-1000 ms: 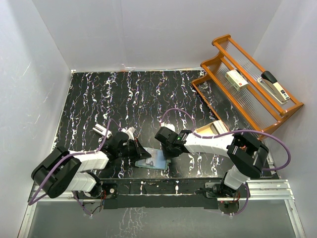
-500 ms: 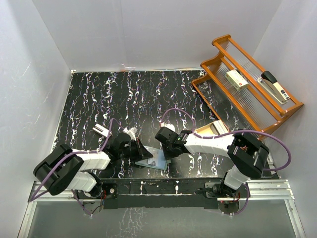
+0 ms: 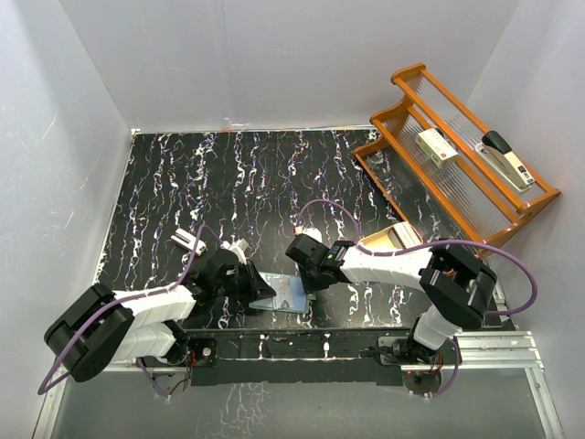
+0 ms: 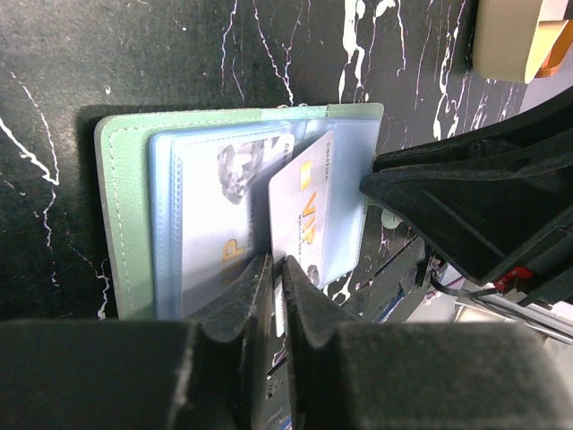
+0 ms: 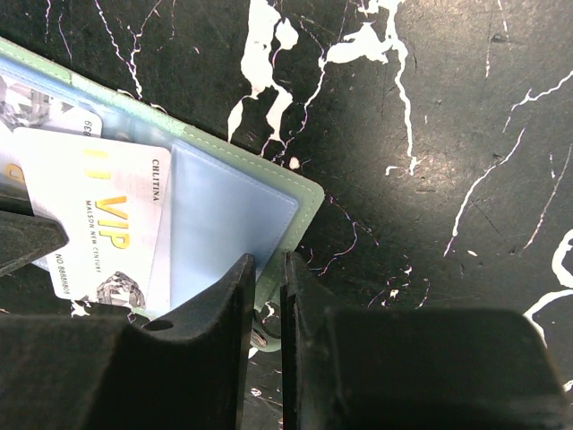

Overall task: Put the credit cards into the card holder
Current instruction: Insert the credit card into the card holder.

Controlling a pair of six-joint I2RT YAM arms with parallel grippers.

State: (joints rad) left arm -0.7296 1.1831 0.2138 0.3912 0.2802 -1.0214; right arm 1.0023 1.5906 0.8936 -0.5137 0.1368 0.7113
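Left hand (image 4: 273, 264): nearly together at loose credit card (image 4: 309, 215) edge; grip not confirmable. Right hand (image 5: 267, 264): clamped on corner of card holder (image 5: 304, 210), open flat on surface (image 5: 430, 134). Judged midway: sleeved card (image 4: 224, 193) in place, loose credit card half in, unseated. Legible there: "VIP", "CHLITINA".

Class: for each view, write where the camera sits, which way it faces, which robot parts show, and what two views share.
Top external: above and behind the bases, facing down at the table; left arm and right arm show.
Left wrist: on the left arm, facing down at the open wallet and VIP card; left fingers show.
Right wrist: on the right arm, facing down at the wallet's corner; right fingers show.
Shared: both wrist views show the wallet and VIP card.
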